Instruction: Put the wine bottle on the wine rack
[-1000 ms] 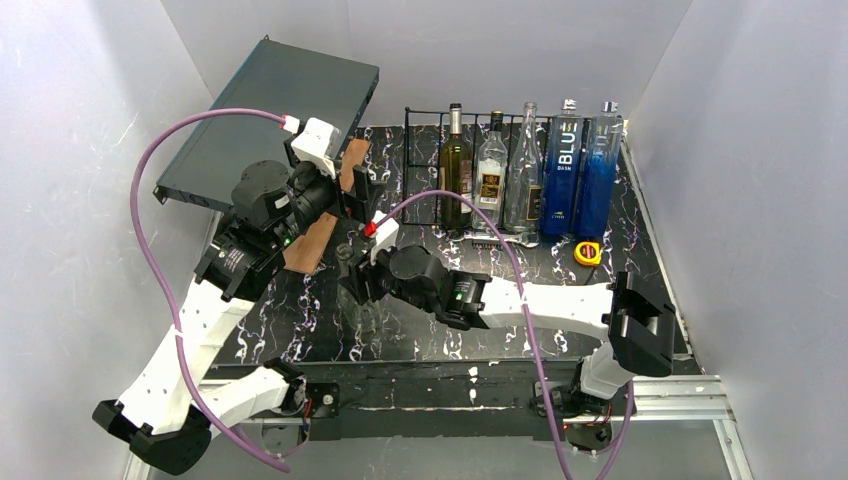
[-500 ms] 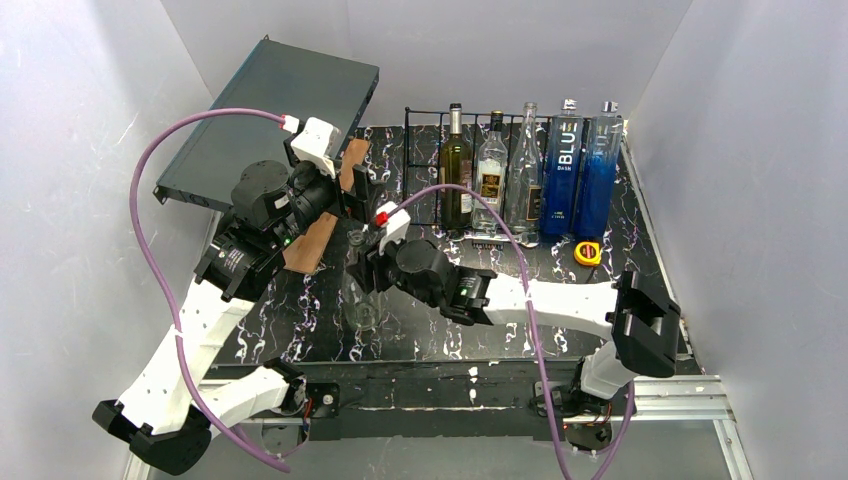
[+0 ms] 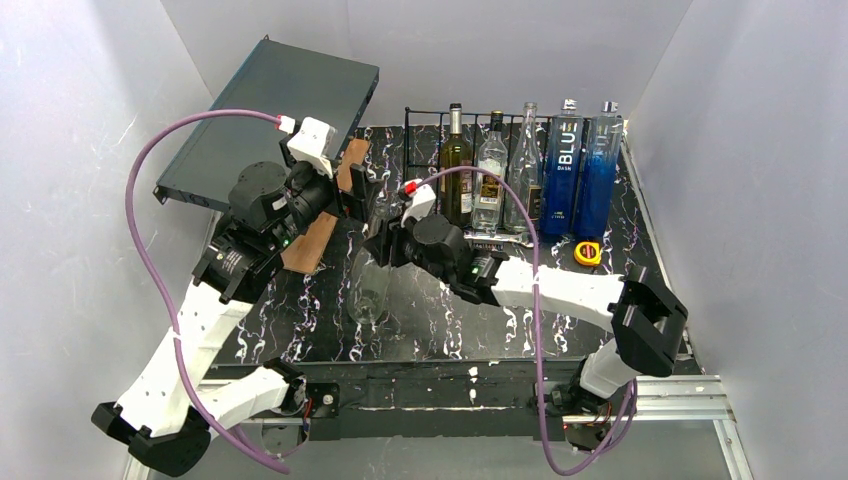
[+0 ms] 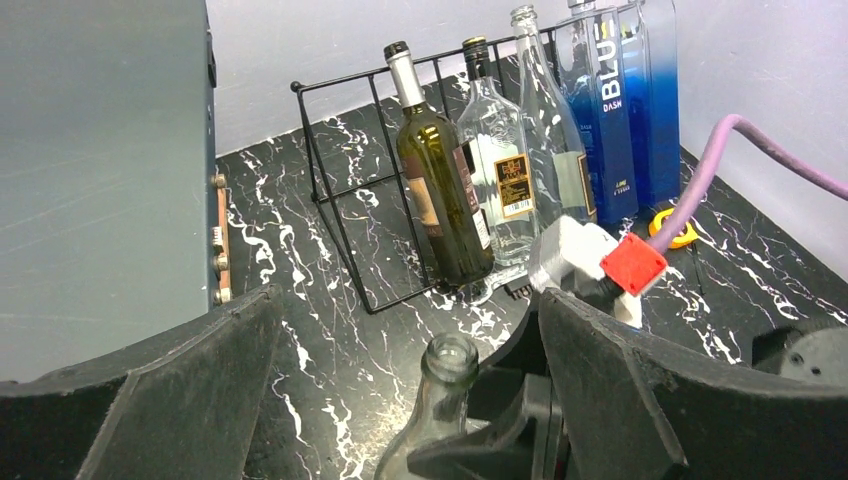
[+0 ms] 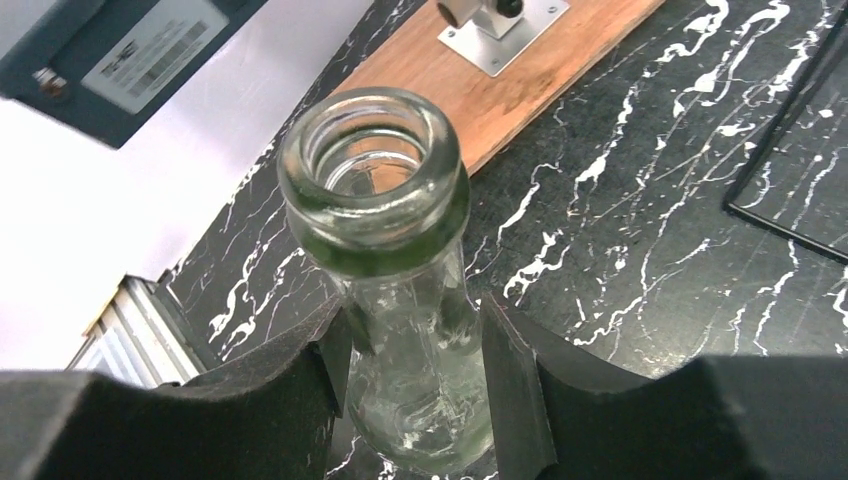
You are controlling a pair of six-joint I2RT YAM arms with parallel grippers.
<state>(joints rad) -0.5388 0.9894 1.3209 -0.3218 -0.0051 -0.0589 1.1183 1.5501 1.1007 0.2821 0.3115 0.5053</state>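
A clear glass wine bottle [image 3: 368,285] leans with its mouth up, held by the neck in my right gripper [image 3: 388,238]. In the right wrist view both pads of the gripper [image 5: 415,340] press on the neck below the bottle's mouth [image 5: 372,165]. The black wire wine rack [image 3: 424,170] stands at the back; its leftmost slots are empty. My left gripper [image 3: 358,192] is open, just left of the bottle's mouth. In the left wrist view the bottle's mouth [image 4: 452,358] shows between its spread fingers, and the rack [image 4: 340,190] lies beyond.
The rack holds a dark green bottle [image 3: 455,165], two clear bottles [image 3: 491,175] and two blue bottles [image 3: 563,170]. A dark grey flat box [image 3: 265,115] leans at the back left. A wooden board [image 3: 312,240] lies below it. A yellow tape measure [image 3: 588,252] lies at the right.
My right gripper has carried the clear bottle back and to the right, toward the rack. The left arm has hardly moved.
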